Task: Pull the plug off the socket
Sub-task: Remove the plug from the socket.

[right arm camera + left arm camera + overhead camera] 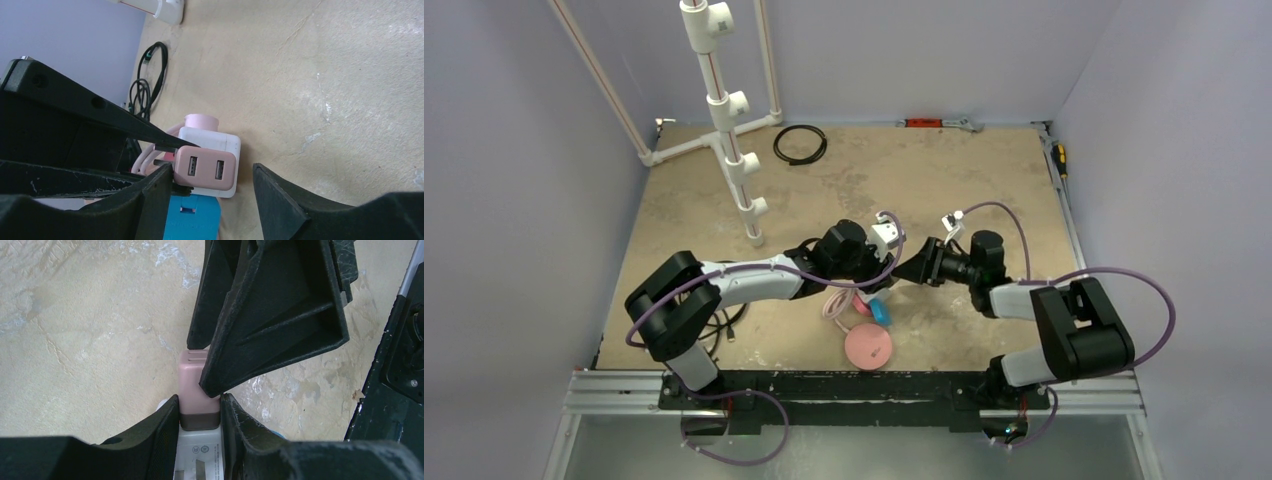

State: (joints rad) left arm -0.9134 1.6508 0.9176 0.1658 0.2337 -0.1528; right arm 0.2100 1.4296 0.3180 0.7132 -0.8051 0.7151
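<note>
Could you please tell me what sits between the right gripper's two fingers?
The pink plug, seated in the white socket, as the right wrist view shows.

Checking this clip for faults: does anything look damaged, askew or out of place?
Nothing stands out. The pink plug sits straight in the white socket, held by the left gripper; the tabletop is only blotchy.

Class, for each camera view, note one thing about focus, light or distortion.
Top external: even, soft light, faint shadows, walls splay outward. Left wrist: the pink rectangular plug is sharp, the left gripper's black fingers blur near the lens. Right wrist: the white plastic cube socket is crisp, the right gripper's fingers soft.
</note>
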